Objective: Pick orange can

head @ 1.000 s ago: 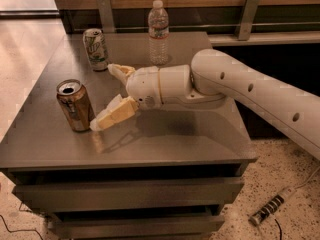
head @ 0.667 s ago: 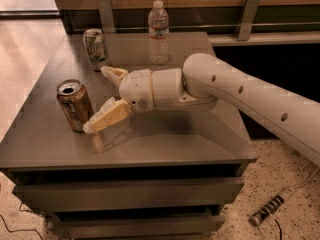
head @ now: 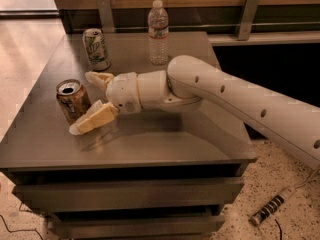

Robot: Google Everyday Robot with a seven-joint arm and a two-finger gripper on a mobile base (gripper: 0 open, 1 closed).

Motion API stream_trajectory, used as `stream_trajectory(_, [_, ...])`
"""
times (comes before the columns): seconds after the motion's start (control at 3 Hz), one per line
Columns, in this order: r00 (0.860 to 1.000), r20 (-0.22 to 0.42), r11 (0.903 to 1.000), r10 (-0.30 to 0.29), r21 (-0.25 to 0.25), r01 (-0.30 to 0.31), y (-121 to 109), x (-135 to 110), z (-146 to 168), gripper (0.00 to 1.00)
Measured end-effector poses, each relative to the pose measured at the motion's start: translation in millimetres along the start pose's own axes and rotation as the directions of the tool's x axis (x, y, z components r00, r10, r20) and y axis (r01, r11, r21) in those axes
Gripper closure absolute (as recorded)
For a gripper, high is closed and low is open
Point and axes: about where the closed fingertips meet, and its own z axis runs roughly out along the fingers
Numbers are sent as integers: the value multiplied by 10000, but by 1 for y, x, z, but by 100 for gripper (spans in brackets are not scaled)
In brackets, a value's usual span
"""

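Orange can at table's left – gripper spread around it

The orange can (head: pixel 71 100) stands upright near the left edge of the grey table (head: pixel 150 151). The gripper (head: pixel 82 103) is at the can's right side, fingers spread wide – one finger (head: pixel 98 78) behind the can, the other in front at its base; contact cannot be determined. A white-and-green can (head: pixel 96 49) and a water bottle (head: pixel 158 33) stand farther back. The white arm (head: pixel 240 98) enters from the right.

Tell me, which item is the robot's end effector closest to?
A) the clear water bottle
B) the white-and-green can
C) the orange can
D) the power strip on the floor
C: the end effector, fingers spread open, sits right beside the orange can near the left edge of the table, nearer to it than to anything else.
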Motion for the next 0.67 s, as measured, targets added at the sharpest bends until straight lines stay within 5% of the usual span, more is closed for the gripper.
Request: stream_trajectory(0.67, [10000, 10, 10000, -20, -78, 20, 3, -2, 4, 59])
